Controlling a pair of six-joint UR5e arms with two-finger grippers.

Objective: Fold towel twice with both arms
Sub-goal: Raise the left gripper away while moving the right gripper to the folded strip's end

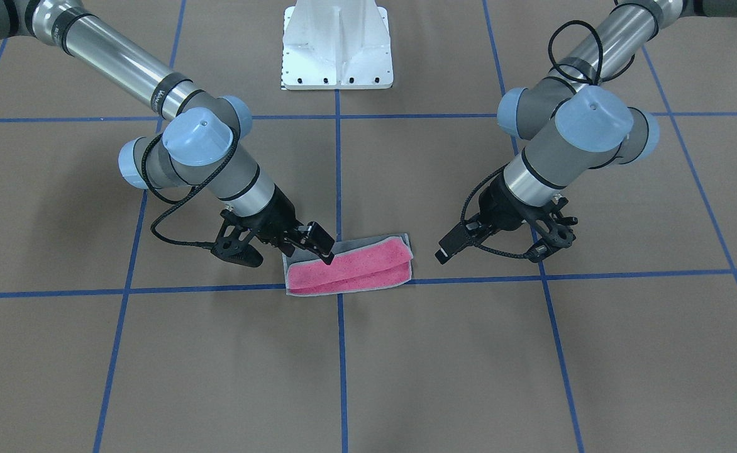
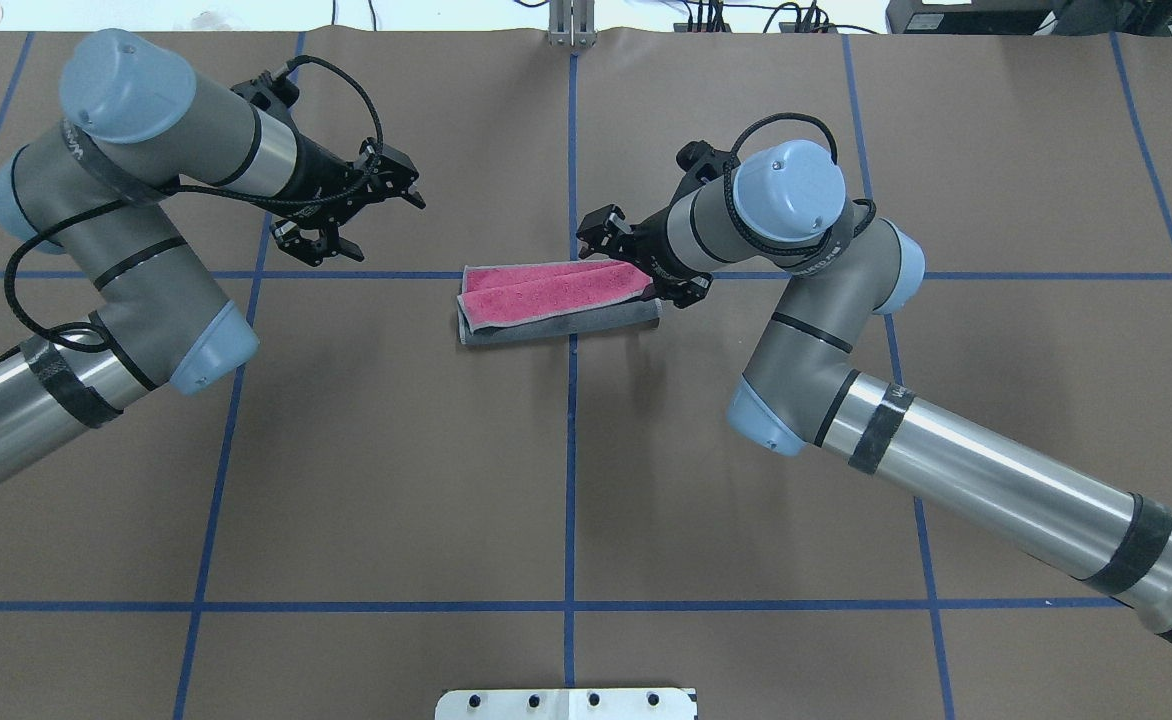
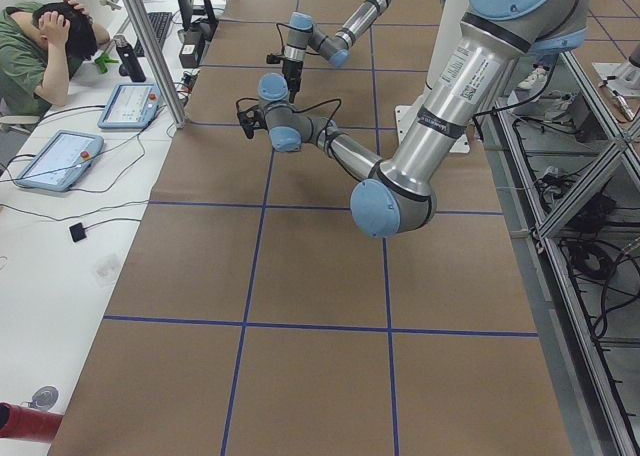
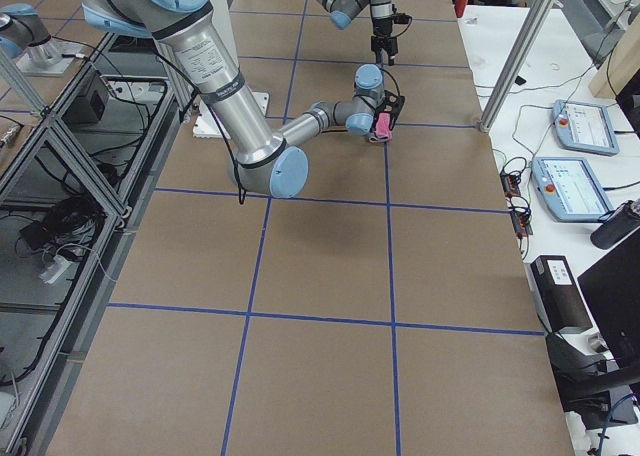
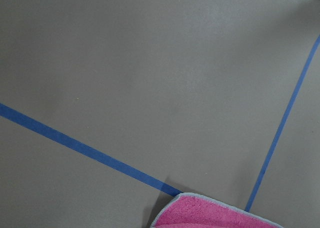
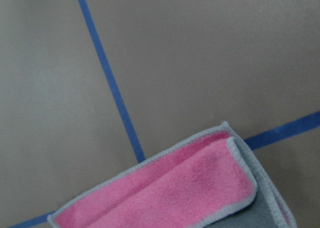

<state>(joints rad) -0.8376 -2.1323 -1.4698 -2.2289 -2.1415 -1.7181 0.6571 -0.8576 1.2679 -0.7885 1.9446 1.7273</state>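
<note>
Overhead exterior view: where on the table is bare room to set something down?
Free: the wide stretch between the towel and the white pedestal base, and the gap between the towel and the left gripper. Crowded: the towel's end at the right gripper.

Brown paper point(image 2: 396, 450) is the whole working surface, cut into big squares by blue tape lines point(image 2: 570, 480). The white bolted pedestal point(image 1: 337, 47) stands at twelve o'clock in the front-facing view. From the left end, a white side bench point(image 3: 50, 276) runs along nine o'clock with a near tablet point(image 3: 58, 159) and a far tablet point(image 3: 130, 104) lying on it. At ten o'clock a person in a green top point(image 3: 25, 61) sits, hand on head.
</note>
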